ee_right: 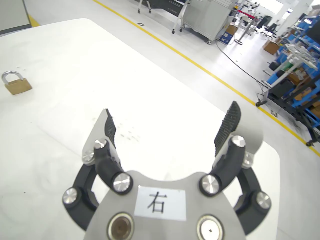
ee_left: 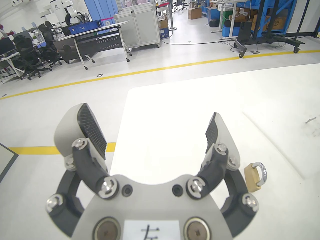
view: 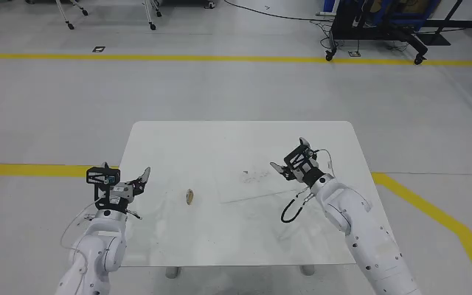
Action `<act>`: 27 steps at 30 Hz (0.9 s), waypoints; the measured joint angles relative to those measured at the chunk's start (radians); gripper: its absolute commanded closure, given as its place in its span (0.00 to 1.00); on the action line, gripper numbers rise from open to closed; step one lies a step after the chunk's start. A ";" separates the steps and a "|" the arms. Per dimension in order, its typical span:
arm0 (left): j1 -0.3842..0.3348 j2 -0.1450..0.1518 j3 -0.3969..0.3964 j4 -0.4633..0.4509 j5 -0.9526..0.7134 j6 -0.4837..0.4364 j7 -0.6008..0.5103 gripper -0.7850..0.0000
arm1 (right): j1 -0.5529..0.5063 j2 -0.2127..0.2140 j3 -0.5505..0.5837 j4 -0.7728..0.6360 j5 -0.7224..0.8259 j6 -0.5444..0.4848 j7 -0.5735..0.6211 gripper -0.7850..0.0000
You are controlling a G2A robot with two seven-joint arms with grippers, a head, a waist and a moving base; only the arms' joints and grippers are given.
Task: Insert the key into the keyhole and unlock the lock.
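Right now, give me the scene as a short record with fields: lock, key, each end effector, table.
padlock: brass body, silver shackle looking shut; lies on the table between the arms, nearer the left one
key: not certain; a small grey sliver farther along the table may be it
left end effector: open, holding nothing, at the table's left edge
right end effector: open, holding nothing, over the table's right part
table: white, scuffed near the middle
task state: padlock touched by neither end effector
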 measured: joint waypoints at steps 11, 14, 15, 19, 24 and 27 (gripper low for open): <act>0.000 0.000 0.000 0.000 0.000 0.000 0.000 0.00 | 0.220 -0.029 -0.160 0.193 0.095 -0.255 0.041 0.00; 0.000 0.000 0.000 0.000 0.000 0.000 0.000 0.00 | 0.289 -0.040 -0.207 0.267 0.117 -0.323 0.051 0.00; 0.000 0.000 0.000 0.000 0.000 0.000 0.000 0.00 | 0.314 -0.045 -0.227 0.296 0.122 -0.342 0.054 0.00; 0.000 0.000 0.000 0.000 0.000 0.000 0.000 0.00 | 0.385 -0.062 -0.285 0.388 0.145 -0.401 0.073 0.00; 0.000 0.000 0.000 0.000 0.000 0.000 0.000 0.00 | 0.461 -0.086 -0.362 0.496 0.159 -0.466 0.104 0.00; 0.000 0.000 0.000 0.000 0.000 0.000 0.000 0.00 | 0.504 -0.106 -0.415 0.563 0.136 -0.439 0.134 0.07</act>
